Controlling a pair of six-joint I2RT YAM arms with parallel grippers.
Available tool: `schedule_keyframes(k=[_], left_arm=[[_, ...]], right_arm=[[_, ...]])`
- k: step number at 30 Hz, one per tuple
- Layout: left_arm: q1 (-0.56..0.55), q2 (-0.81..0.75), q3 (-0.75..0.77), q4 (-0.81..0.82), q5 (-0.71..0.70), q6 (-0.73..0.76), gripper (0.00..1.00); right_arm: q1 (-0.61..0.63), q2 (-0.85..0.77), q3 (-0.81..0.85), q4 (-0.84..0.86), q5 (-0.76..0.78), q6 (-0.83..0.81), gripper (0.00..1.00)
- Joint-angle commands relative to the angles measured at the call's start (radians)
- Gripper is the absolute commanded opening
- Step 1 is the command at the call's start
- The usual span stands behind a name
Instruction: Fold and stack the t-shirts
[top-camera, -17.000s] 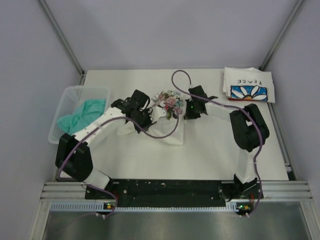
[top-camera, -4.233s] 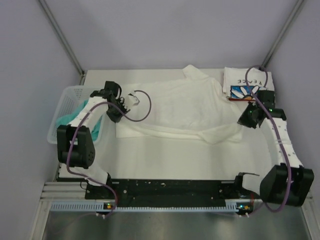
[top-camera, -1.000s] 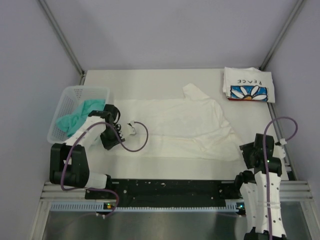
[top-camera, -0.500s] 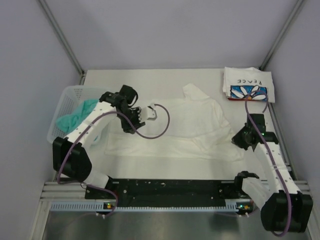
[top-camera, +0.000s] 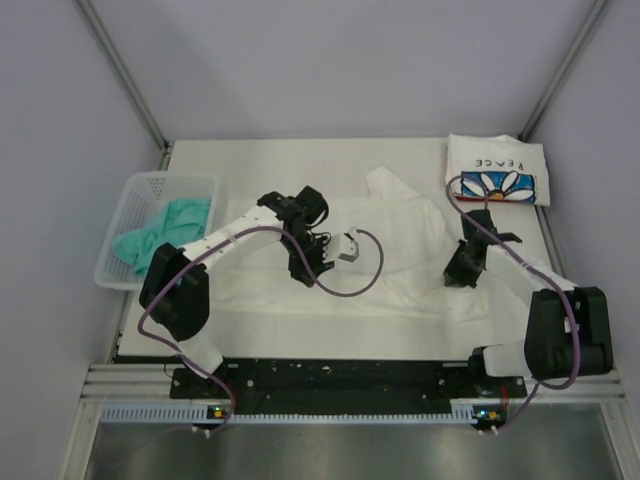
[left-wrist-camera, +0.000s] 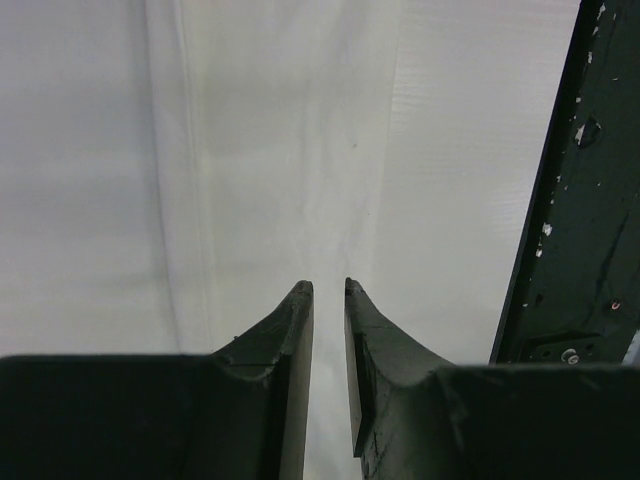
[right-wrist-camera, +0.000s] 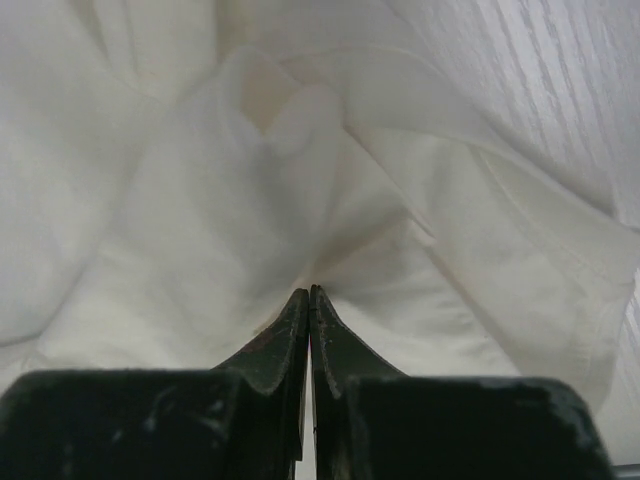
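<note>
Overhead only: teal tee (top-camera: 168, 224) in basket (top-camera: 137, 190)

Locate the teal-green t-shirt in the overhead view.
In the top view, the teal-green t-shirt lies crumpled in the white mesh basket at the left edge of the table, left of the spread large white t-shirt.

Overhead view evenly lit, diffuse, shadows faint. Wrist views: large white cloth t-shirt (right-wrist-camera: 180, 200) near-overexposed, folds low contrast; black right gripper (right-wrist-camera: 309, 292) dark, soft-focus in foreground.

teal t-shirt (top-camera: 165, 228) half sunk in basket (top-camera: 120, 225), right tool (right-wrist-camera: 309, 292) grip — unclear
</note>
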Motion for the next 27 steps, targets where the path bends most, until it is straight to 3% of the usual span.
schedule_keyframes(k=[1,11,20,27], left_arm=[[0.002,0.003,0.001,0.027,0.021,-0.006,0.24],[0.002,0.064,0.056,0.03,0.035,0.006,0.24],[-0.034,0.142,0.217,-0.007,0.136,0.033,0.28],[-0.039,0.17,0.228,0.019,0.173,0.023,0.3]], right_arm=[[0.06,0.076,0.15,0.062,0.055,-0.035,0.0],[0.085,0.236,0.242,0.053,0.063,-0.07,0.0],[0.131,0.481,0.599,0.085,0.004,-0.009,0.0],[0.14,0.532,0.714,0.047,0.05,-0.039,0.0]])
